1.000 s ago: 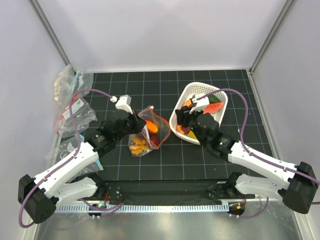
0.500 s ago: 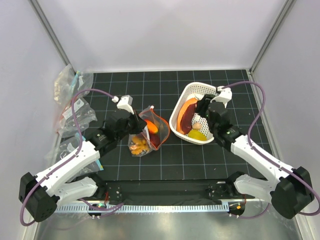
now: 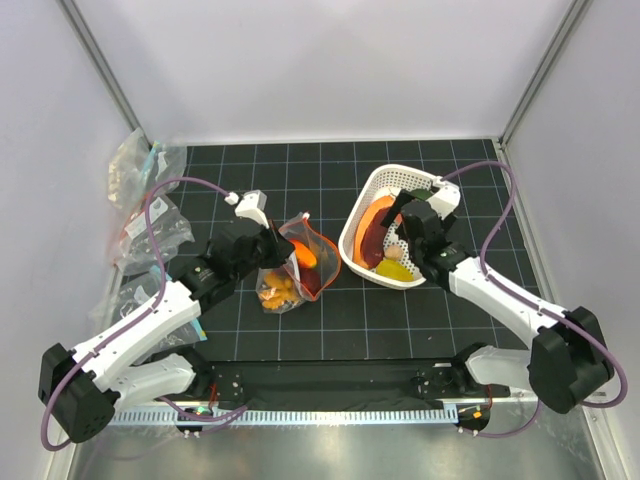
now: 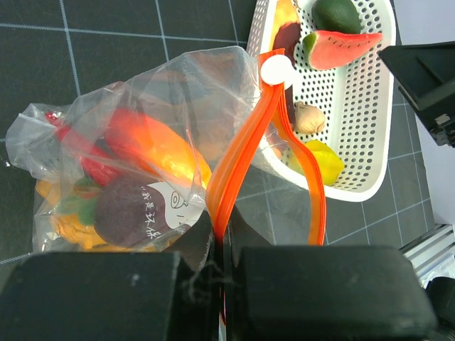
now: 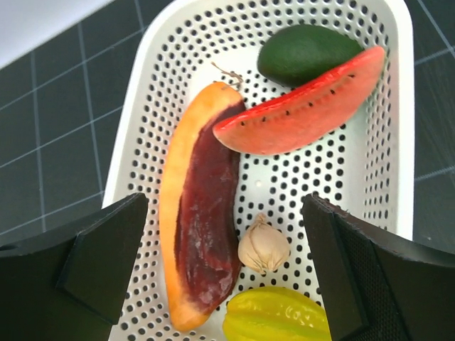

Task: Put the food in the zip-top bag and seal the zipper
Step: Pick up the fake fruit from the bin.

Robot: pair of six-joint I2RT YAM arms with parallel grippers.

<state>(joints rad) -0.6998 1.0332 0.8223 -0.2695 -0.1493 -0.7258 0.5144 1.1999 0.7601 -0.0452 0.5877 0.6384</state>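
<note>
Crumpled spare clear bags (image 3: 143,215) lay against the left wall, well apart from the work. The black gridded mat (image 3: 300,165) was bare beyond the arms, up to the back wall.

The left gripper (image 4: 222,250) had its jaws pressed together on the zipper (image 4: 240,153), a glossy red-orange strip. The strip's lower end was hidden between the pads. Its two tracks stood parted in a loop, with a round white slider (image 4: 277,69) at the top.

The zip-top bag (image 4: 121,121) sat at mid-mat, just left of the white perforated basket (image 5: 402,142). Its wrinkled film blurred the toy food (image 4: 153,153) inside; orange, red and dark purple pieces could be made out.

The right gripper (image 5: 227,273) hung over the basket with its jaws wide apart, holding nothing. Below it lay:
- a smooth green avocado (image 5: 309,53)
- a red watermelon slice (image 5: 302,114)
- a long orange-and-maroon piece (image 5: 202,213)
- a pale garlic bulb (image 5: 263,247)
- a ridged yellow piece (image 5: 277,321), cut off by the frame edge
</note>
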